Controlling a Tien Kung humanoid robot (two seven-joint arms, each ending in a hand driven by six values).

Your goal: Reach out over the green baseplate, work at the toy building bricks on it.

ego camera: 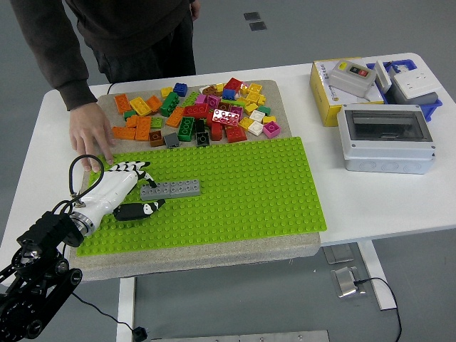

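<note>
The white table fills most of the view. On its left half lies a beige mat, reaching from the far edge to the near edge. The green baseplate covers the near part of the mat, w/ its front side along the near edge of the table.

At the far right corner stand a grey enclosure w/ clear lid, a yellow box w/ a grey switch unit on it, and a blue bin holding a white socket part.

A person stands at the far left corner; the person's fingertips rest on the far left corner of the baseplate.

The pile of loose bricks (orange, yellow, red, green, pink, others) lies on the bare mat, behind the baseplate.

The left hand of the robot, white w/ black fingertips, comes in from the near left corner and is over the left part of the baseplate. Its fingers are loosely spread and pinch nothing. The fingertips are just beside the left end of the long grey brick; if they touch it, I cannot tell. The thumb points to the right, in front of the brick.

The grey brick sits on the baseplate, left of centre.
</note>
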